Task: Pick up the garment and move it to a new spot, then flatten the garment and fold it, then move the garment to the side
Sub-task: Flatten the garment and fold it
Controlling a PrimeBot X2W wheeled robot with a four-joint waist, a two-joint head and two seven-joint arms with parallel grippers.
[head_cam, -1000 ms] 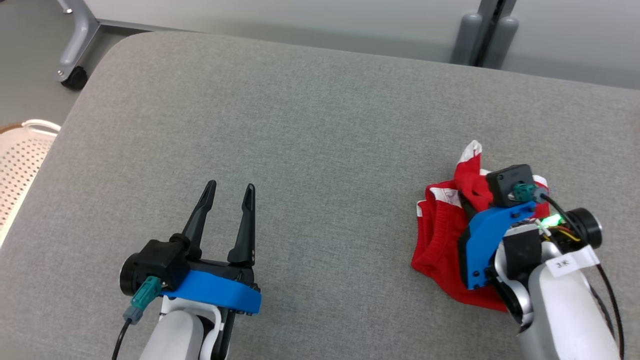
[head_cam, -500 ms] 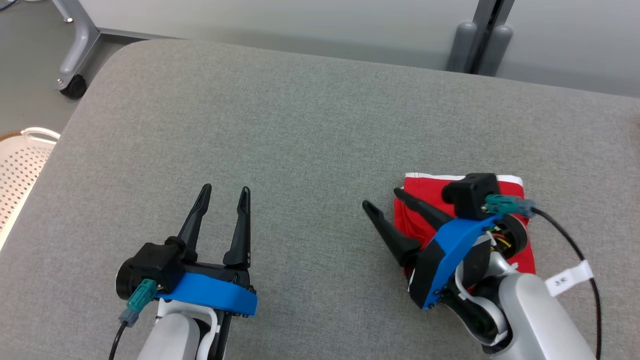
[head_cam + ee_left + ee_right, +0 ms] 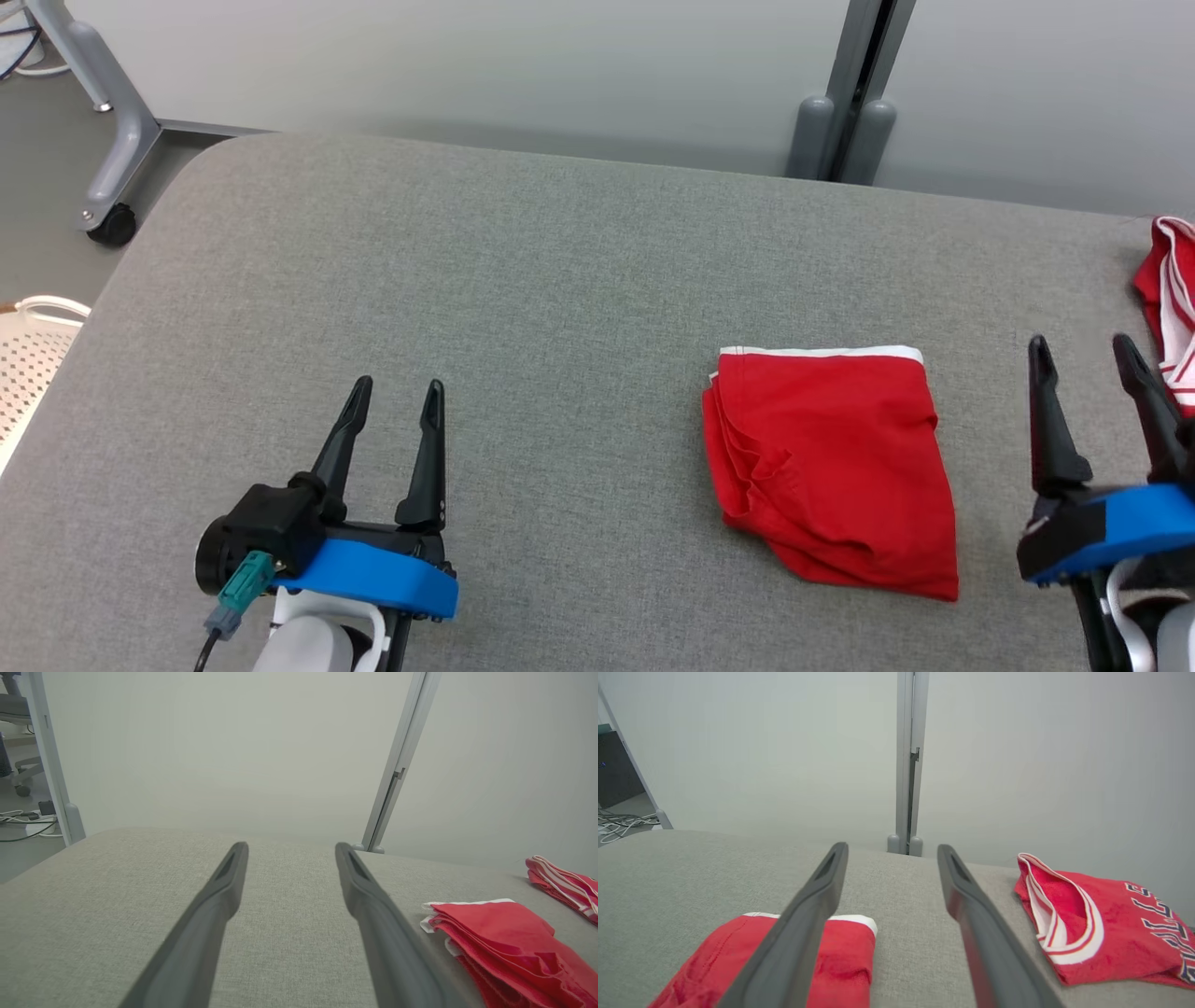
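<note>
Near left: left gripper (image 3: pixel 399 383), fingers apart and empty, above grey fabric-covered table (image 3: pixel 560 280). Right of centre: folded red cloth garment with white waistband (image 3: pixel 831 457), flat on table. Near right: right gripper (image 3: pixel 1078 343), fingers apart, near the garment but clear of it. Far right edge: second red, white-striped garment (image 3: pixel 1167 280).

The right gripper (image 3: pixel 1078 343), a second ago down on the bunched red garment (image 3: pixel 831 457), has let go, spread its fingers and drawn back to the garment's right, clear of it; the garment now lies folded flat
</note>
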